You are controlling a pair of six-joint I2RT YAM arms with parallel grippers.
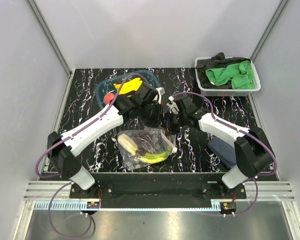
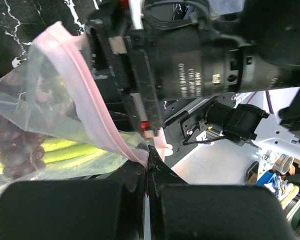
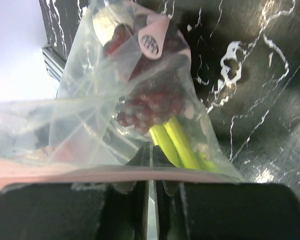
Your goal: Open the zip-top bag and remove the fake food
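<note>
Black marbled table [image 1: 80,100] inside grey panel walls. Zip-top bag [image 1: 145,145] at the middle of the near edge, with its body slumped on the table and its far edge lifted toward both grippers. Inside: dark grapes [image 3: 150,100] and green-stalked leek [image 3: 177,140]. Anything else too blurred by crinkled plastic to name. Banana [image 1: 129,86] and peach [image 1: 108,98] already out, in the blue-tinted tray [image 1: 101,90] toward the far left corner. Basket [image 1: 255,87] of green and black cloths at the far right corner, well apart.

Left gripper [image 2: 149,166]: fingers pressed together, pinching the pink zip strip [image 2: 90,100] at one end, the rest of the strip slanting up and away from the pinch.

Right gripper [image 3: 151,161]: fingers closed to a thin slit, with the same strip straight across the tips and the bag belly hanging just beyond. Looks like a pinch on the strip — cannot tell which layer from the wrist view.

Likely reason for the hold: one lip per gripper, face to face across the mouth, ready to be drawn apart to peel the seal. Mouth raised, probably for slack and to keep the food's weight low, away from the zip.

Next move, by judgement: right gripper opens, then closes again. Risks — thin strip slipping from either pinch, or both layers caught in one grip.
</note>
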